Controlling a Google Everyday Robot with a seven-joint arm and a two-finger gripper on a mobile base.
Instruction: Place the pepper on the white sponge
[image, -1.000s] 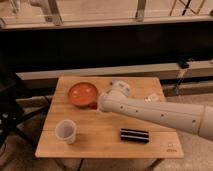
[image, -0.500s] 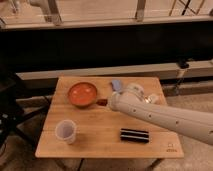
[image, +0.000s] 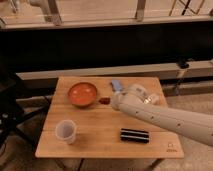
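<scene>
Pepper (image: 104, 100) lies beside the orange bowl (image: 82, 94); hand (image: 113, 100) just beside it, its grip shut.

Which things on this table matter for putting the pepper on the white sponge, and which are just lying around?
For the job: pepper; white sponge, well to the right of the pepper; gripper, close beside the pepper.
Lying about: orange-red bowl; translucent cup; black ribbed block.
</scene>
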